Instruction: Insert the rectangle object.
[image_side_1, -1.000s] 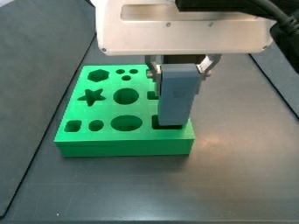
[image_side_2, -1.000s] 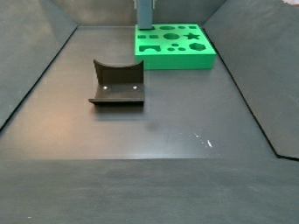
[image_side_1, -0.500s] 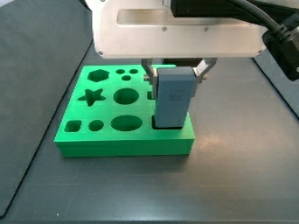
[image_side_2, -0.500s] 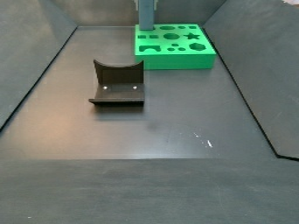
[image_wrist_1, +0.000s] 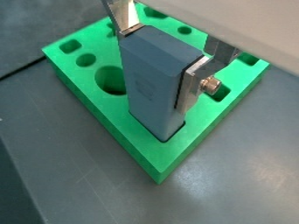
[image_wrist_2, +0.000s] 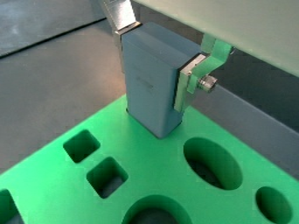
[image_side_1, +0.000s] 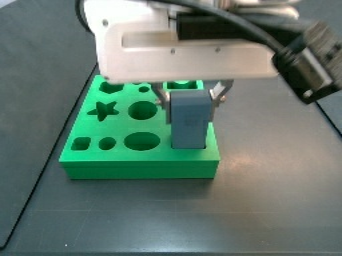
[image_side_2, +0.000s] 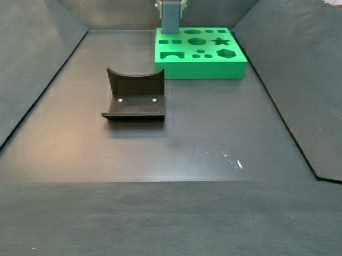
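Green board (image_side_1: 107, 165) holds rectangle object (image_side_1: 191, 120) (upright), gripper (image_wrist_1: 163, 52) clamping it.

We see even, fairly dim light from above. In a side view the table (image_side_2: 174, 170) carries a small pale glint at lower right of centre. In a wrist view the fingers (image_wrist_1: 195, 80) look metallic, and the gripper (image_side_1: 189, 97) casts shadow beneath itself.
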